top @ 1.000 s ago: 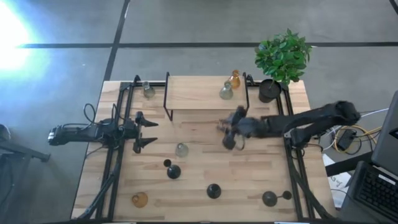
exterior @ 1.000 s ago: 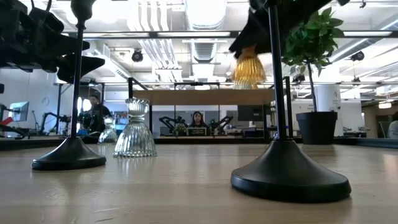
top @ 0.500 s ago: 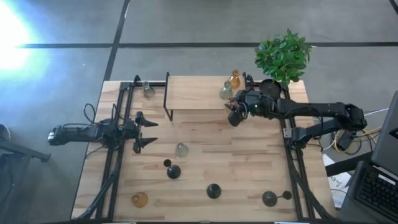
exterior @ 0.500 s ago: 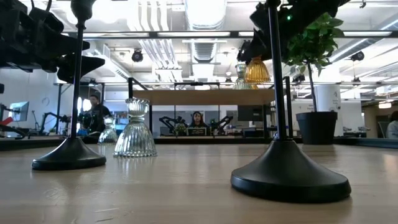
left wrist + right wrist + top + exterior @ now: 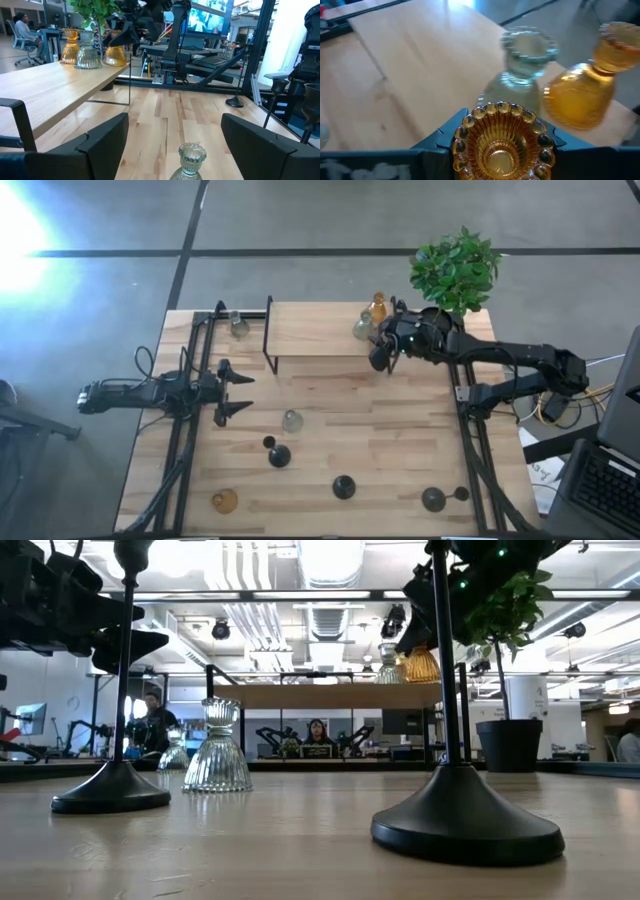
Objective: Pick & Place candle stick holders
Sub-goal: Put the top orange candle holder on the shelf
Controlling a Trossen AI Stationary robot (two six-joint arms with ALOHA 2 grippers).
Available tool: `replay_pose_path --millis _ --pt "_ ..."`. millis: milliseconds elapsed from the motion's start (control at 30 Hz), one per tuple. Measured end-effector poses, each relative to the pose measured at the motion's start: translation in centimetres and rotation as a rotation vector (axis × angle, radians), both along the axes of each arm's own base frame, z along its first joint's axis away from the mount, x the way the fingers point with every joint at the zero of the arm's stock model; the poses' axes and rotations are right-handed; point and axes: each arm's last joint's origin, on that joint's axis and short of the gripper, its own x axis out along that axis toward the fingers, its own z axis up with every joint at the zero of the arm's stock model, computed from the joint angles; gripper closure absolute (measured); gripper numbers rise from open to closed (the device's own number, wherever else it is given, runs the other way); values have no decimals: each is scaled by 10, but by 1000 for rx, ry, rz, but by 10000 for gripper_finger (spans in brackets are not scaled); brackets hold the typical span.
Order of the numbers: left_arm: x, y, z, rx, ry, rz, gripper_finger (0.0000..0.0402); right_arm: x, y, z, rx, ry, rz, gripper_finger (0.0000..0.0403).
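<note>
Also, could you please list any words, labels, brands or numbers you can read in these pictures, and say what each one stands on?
None can be read.
Screen behind the table in the left wrist view: a bright picture, any text too blurred to read.
Amber holder in the right pincer: ribbed glass, no label.
Wooden shelf: bare wood, no marking.

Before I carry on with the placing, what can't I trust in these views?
- High view: the right hand and arm cover the held amber holder; its contact with the wooden shelf is hidden.
- Low view: the black holder's stem crosses the amber holder.
- Right wrist view: the two shelf holders are blurred.
</note>
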Motion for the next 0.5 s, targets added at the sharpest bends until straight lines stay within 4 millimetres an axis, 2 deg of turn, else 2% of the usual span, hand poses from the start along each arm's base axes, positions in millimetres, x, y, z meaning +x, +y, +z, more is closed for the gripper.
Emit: replay_pose_path --millis 500 --pt "0 0 0 0 0 0 78 -2 -13 -4 22 -9 -30 265"
